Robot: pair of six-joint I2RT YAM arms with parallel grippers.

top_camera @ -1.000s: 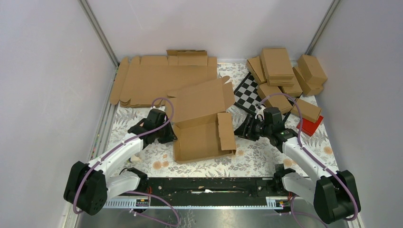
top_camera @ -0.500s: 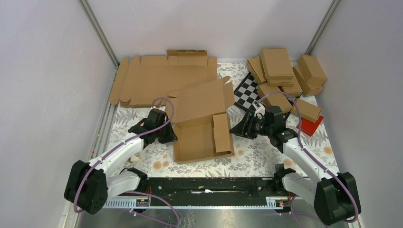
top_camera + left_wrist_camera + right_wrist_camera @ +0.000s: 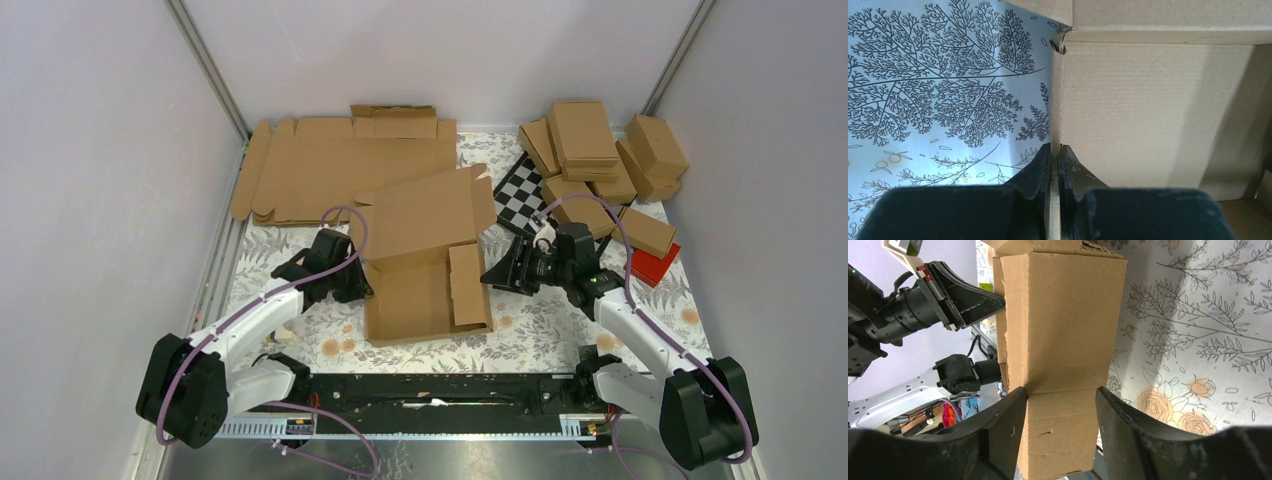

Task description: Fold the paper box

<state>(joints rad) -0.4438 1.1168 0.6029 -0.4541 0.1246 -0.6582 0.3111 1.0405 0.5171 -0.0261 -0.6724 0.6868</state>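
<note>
The paper box (image 3: 415, 295) lies half folded mid-table, its lid (image 3: 425, 212) leaning back and open. My left gripper (image 3: 362, 283) is shut on the box's upright left wall; in the left wrist view the wall's thin edge (image 3: 1055, 100) runs between the pressed fingers of that gripper (image 3: 1054, 150). My right gripper (image 3: 492, 274) is open at the box's right side. In the right wrist view that gripper (image 3: 1062, 392) has its jaws astride the right side flap (image 3: 1063, 315). The flap fills the space between the fingers. The flap (image 3: 466, 285) leans inward over the box floor.
A stack of flat cardboard blanks (image 3: 340, 170) lies at the back left. A pile of finished closed boxes (image 3: 600, 160) sits at the back right, beside a checkerboard (image 3: 522, 195) and a red object (image 3: 655, 265). A black rail (image 3: 440, 390) runs along the near edge.
My right gripper has moved left and pushed the right side flap further inward over the box floor. The left gripper keeps its hold on the left wall.
</note>
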